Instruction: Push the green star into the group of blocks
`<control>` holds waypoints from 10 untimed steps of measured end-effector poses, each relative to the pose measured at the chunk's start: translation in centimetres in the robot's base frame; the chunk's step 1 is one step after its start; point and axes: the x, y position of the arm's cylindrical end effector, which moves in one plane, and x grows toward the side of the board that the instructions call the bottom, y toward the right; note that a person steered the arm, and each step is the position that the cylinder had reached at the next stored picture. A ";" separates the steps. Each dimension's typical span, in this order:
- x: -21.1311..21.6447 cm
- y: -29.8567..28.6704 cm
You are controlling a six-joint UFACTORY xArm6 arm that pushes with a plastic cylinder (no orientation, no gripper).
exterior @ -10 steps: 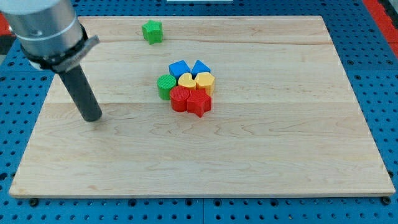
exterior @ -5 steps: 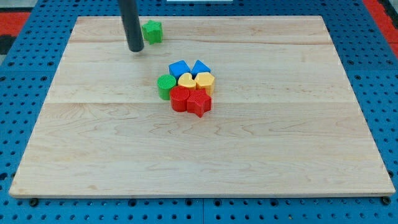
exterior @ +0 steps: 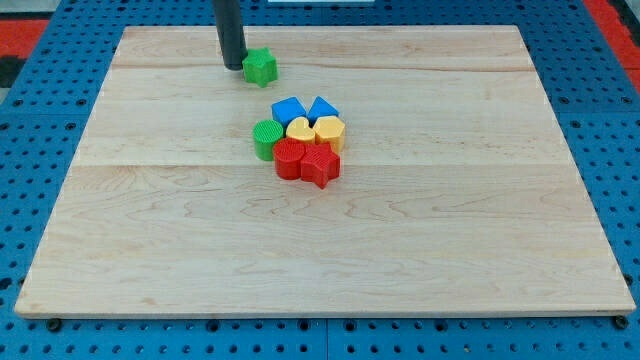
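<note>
The green star (exterior: 261, 67) lies on the wooden board (exterior: 450, 230) near the view's top, left of centre. My tip (exterior: 234, 65) stands right against the star's left side. Below and to the right of the star sits the group of blocks: a blue cube (exterior: 288, 110), a blue triangle (exterior: 323, 108), a yellow heart (exterior: 298, 129), a yellow hexagon (exterior: 330, 131), a green cylinder (exterior: 266, 138), a red cylinder (exterior: 290, 158) and a red star (exterior: 321, 166). A gap of bare board separates the green star from the group.
The board lies on a blue pegboard surface (exterior: 30, 200). A red area (exterior: 25, 35) shows at the view's top left corner.
My tip has swept from the board's left up to the top and now touches the green star. The star has moved down and to the right, toward the group.
</note>
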 end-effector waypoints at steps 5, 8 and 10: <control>-8.7 6.1; -5.2 9.2; -0.7 6.4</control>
